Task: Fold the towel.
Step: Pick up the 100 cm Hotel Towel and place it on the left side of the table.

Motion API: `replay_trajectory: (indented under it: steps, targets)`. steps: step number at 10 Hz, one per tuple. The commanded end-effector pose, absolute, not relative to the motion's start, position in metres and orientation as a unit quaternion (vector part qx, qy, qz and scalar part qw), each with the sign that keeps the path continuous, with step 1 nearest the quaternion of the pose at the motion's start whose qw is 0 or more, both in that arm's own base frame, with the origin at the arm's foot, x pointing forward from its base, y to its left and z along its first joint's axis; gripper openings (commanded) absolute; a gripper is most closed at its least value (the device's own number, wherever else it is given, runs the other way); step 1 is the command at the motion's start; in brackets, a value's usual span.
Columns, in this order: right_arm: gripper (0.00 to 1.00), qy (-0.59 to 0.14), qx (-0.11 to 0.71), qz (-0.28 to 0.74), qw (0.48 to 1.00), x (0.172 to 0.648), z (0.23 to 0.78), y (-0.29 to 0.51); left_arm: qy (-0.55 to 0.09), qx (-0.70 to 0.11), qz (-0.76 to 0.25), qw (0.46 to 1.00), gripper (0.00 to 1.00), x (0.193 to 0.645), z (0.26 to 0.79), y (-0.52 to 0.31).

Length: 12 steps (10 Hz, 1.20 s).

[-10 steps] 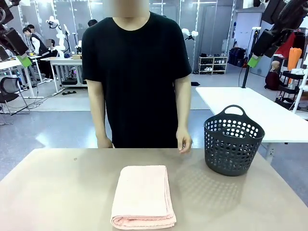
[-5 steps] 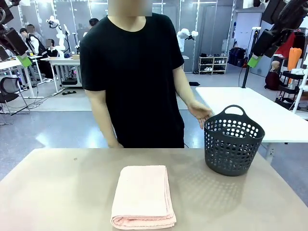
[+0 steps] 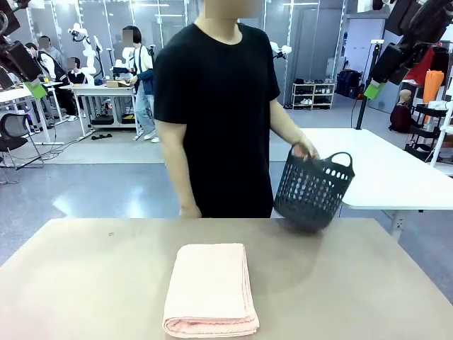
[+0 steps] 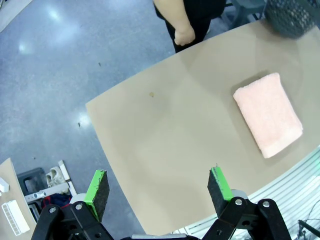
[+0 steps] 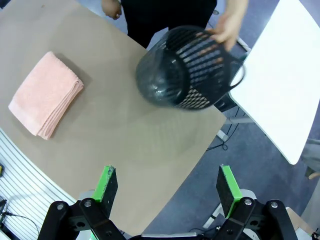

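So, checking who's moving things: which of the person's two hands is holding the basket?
The hand nearer the white side table, gripping the tilted, lifted basket by its rim. The other hand hangs empty at the table edge.

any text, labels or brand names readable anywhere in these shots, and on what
None can be read.
The towel: plain pink weave, no tag or print showing.
The basket in the person's hand: plain dark plastic, no label.
The table: bare, just a small dark mark.
The left gripper and right gripper: open, green pads unmarked.
Background room: too small and blurred to show any lettering.
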State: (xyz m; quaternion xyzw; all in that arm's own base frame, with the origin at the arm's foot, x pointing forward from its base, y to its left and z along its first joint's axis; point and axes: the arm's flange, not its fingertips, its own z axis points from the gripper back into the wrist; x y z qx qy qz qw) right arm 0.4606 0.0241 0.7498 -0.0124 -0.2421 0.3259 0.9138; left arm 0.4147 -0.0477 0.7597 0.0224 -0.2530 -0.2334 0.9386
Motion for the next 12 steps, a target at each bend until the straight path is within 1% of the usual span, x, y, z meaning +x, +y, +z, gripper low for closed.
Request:
replay_trajectory:
  steps: [1,3,5,6,8,10,12]
  targets:
    - [1.00,-0.242,-0.010,0.324,0.914,0.462,0.751,0.024,-0.250,0.017,-0.232,0.940,1.00,0.415,0.764,-0.047]
    - [1.00,-0.242,-0.010,0.324,0.914,0.462,0.751,0.024,-0.250,0.017,-0.232,0.940,1.00,0.415,0.764,-0.047]
    - [1.00,-0.242,-0.010,0.324,0.914,0.462,0.751,0.024,-0.245,0.016,-0.230,0.942,1.00,0.410,0.752,-0.048]
    - [1.00,-0.242,-0.010,0.324,0.914,0.462,0.751,0.024,-0.248,-0.023,-0.213,0.945,1.00,0.400,0.736,-0.047]
    - [1.00,-0.242,-0.010,0.324,0.914,0.462,0.751,0.024,-0.247,-0.053,-0.175,0.951,1.00,0.388,0.674,-0.040]
    - [1.00,-0.242,-0.010,0.324,0.914,0.462,0.751,0.024,-0.254,-0.102,-0.148,0.950,1.00,0.380,0.624,-0.040]
    - [1.00,-0.242,-0.010,0.324,0.914,0.462,0.751,0.024,-0.231,-0.137,-0.134,0.954,1.00,0.394,0.572,-0.048]
